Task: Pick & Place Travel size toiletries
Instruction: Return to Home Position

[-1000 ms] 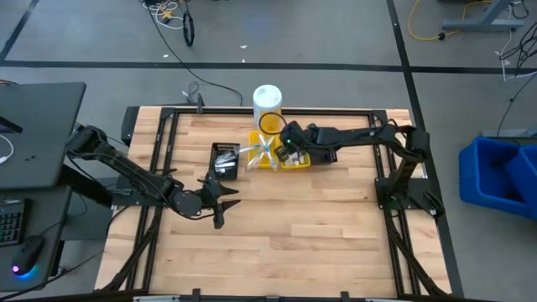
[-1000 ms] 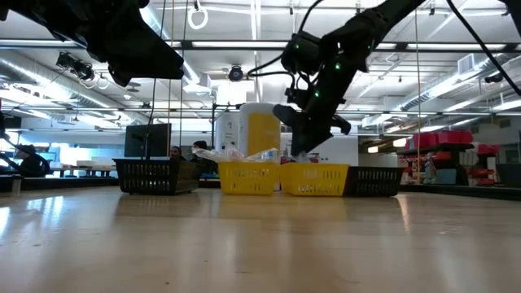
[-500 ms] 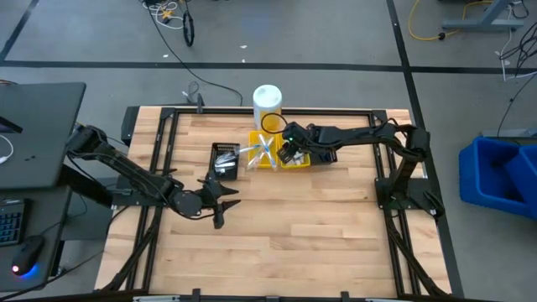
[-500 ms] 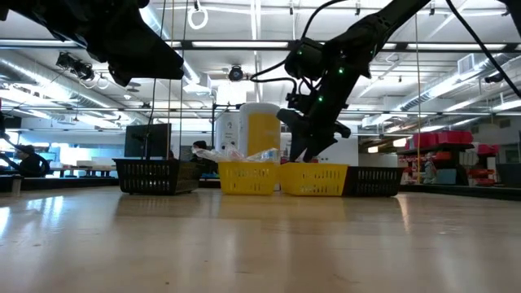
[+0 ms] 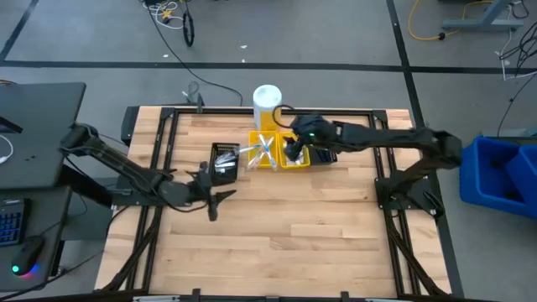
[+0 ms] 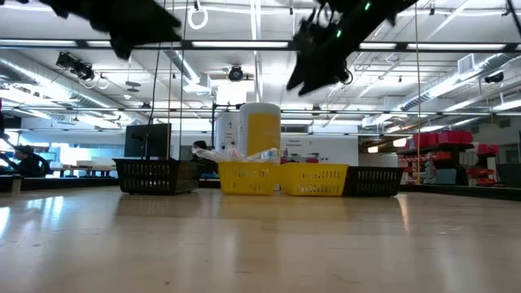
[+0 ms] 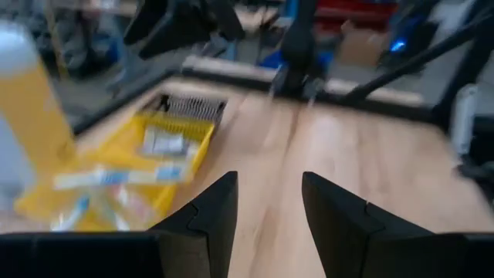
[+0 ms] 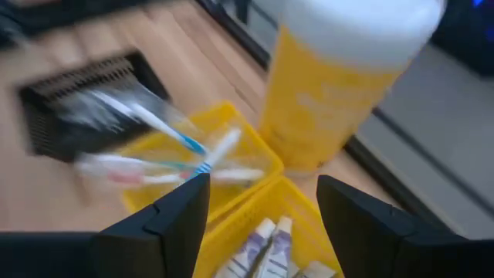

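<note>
Several toothbrushes point(image 8: 166, 147) lie crosswise in the left yellow bin point(image 5: 258, 161), their ends sticking out over its rim. Small toothpaste tubes point(image 8: 266, 245) lie in the right yellow bin point(image 5: 300, 161). My right gripper point(image 8: 262, 208) is open and empty, high above the two yellow bins point(image 5: 291, 151). My left gripper point(image 7: 268, 208) is open and empty, raised over the bare table left of centre point(image 5: 218, 201), in front of the black bin point(image 5: 225, 159). It points right across the bare table.
A tall white-and-yellow cylinder point(image 5: 267, 101) stands right behind the yellow bins at the table's far edge. A second black bin point(image 6: 370, 181) stands right of the yellow ones. The near half of the wooden table point(image 5: 302, 243) is bare.
My right gripper has risen straight up out of the right yellow bin and now hangs high above the bins; nothing shows between its fingers. My left gripper has also risen and shifted slightly toward the table's far edge.
</note>
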Controlling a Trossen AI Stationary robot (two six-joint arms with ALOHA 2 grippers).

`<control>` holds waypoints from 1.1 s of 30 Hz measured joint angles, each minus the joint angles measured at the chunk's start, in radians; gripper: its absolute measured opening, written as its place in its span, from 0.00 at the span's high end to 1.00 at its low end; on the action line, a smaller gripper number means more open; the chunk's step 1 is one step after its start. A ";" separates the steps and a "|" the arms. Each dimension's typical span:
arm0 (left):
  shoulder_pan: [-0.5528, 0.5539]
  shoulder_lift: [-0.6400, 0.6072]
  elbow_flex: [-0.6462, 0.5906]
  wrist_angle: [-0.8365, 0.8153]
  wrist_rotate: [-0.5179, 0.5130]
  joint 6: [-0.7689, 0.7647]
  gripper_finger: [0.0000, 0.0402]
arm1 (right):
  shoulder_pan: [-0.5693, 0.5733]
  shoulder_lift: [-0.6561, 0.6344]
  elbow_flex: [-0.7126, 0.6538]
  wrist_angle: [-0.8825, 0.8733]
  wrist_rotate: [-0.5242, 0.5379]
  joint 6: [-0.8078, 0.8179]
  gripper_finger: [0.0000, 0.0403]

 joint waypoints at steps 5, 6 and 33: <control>0.028 -0.179 0.000 -0.002 0.113 0.145 0.61 | 0.072 -0.130 0.000 -0.002 -0.002 -0.080 0.42; 0.037 -0.214 0.000 -0.001 0.147 0.172 0.61 | 0.089 -0.151 0.000 0.001 -0.001 -0.093 0.42; 0.384 -0.784 -0.144 -0.334 0.509 0.302 0.61 | 0.186 -0.754 -0.552 0.268 -0.084 -0.180 0.77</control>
